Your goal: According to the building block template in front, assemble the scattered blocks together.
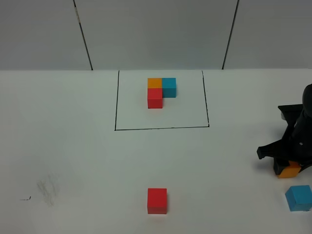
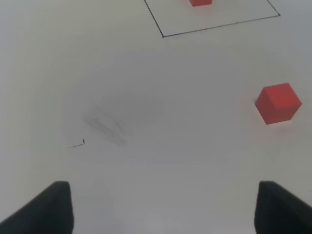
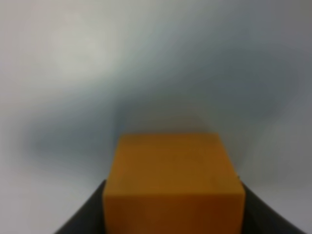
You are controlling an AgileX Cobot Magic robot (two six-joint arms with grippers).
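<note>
1. At the right edge of the exterior high view, mid-height: orange block [image 1: 291, 171], held by the right gripper [image 1: 287, 165]; fingers pinch its two sides, and in the wrist view the cube fills the gap; can't tell if it's off the table [image 1: 73, 146] yet.
2. Just below, lower-right corner: blue block [image 1: 298, 197], loose, near the orange one but apart; red block [image 1: 157, 201] at bottom centre, well apart from both.
3. Upper centre: template [image 1: 161, 90] inside black frame [image 1: 116, 102]; orange upper left, blue touching its right side, red touching it from below.
4. Out of the high view, the left gripper [image 2: 165, 209]: fingers spread wide, nothing between; bare table under it.
5. Step, by my read: grasp of orange made; carry to red is next.
6. Next move calls for: lift clear of blue; travel left across the frame; set orange flush vs. red's upper face, edges squared; release w/o nudging red.
</note>
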